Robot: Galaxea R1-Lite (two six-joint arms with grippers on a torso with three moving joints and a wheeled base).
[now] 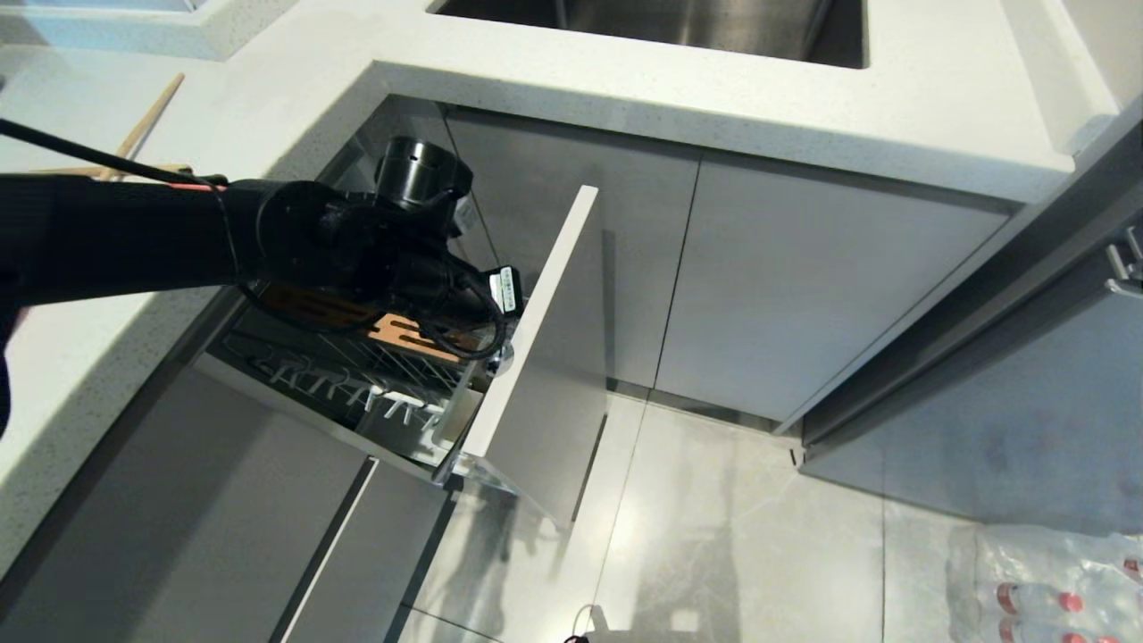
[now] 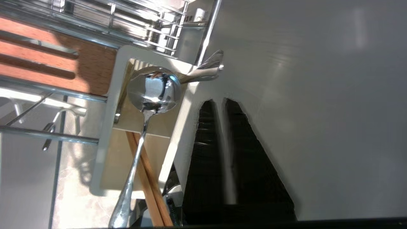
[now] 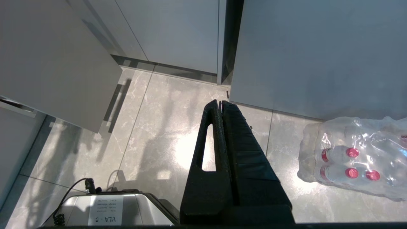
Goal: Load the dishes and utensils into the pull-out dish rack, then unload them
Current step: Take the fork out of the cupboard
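Head view first: my left arm reaches across the white speckled countertop (image 1: 625, 80) into the narrow pull-out dish rack (image 1: 536, 357), which stands slid out from the cabinet with its tall flat light-grey front panel facing the floor tiles. My left gripper (image 2: 221, 101) sits just inside that panel, its two black fingers nearly pressed together with only a thin slit between the tips, pinching nothing. Just beside it, the white plastic cutlery holder (image 2: 111, 105) holds a shiny metal spoon with a long slim handle (image 2: 149, 95), bowl end up, and a pair of thin light wooden chopsticks (image 2: 149, 181) leaning alongside the handle. Next to the holder lies the wooden slotted insert (image 2: 47, 63), framed by the chrome wire basket (image 2: 127, 19).

My right gripper (image 3: 221, 103) hangs low over the grey marble floor (image 3: 152, 127), fingers pressed together and empty, near a shrink-wrapped pack of red-capped bottles (image 3: 349, 159).
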